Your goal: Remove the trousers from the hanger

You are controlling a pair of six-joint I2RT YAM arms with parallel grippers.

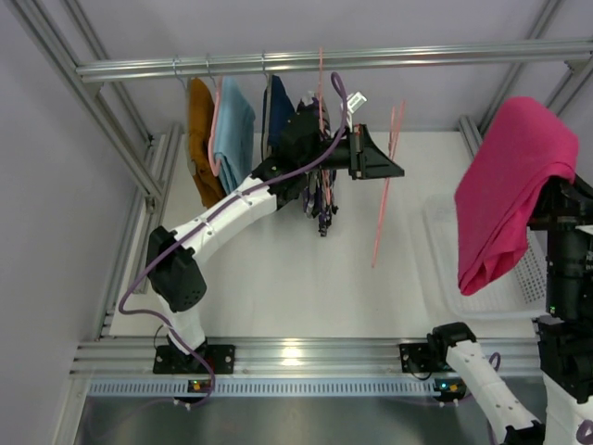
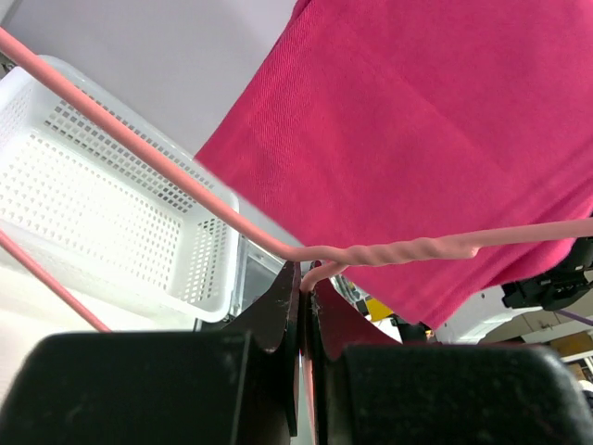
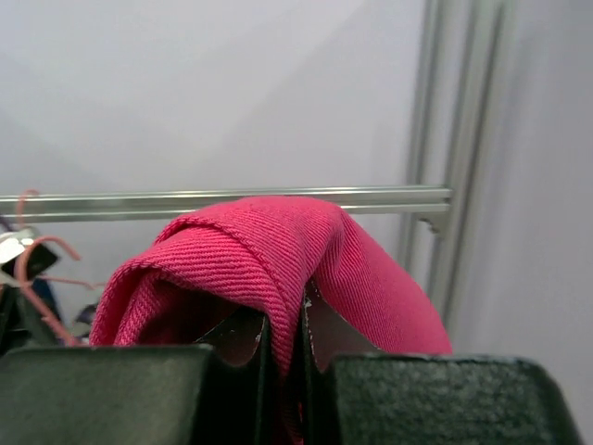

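Aloft, left hand clamped on pink hanger, right hand pinching magenta trousers, white basket beneath

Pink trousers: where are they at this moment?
In the top view the pink trousers hang on the right, pinched between the fingers of the right gripper, over the white basket, apart from the hanger at centre.

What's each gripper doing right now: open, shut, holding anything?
The left gripper: closed on the wire of the pink hanger.
The right gripper: closed on a fold of the magenta trousers.
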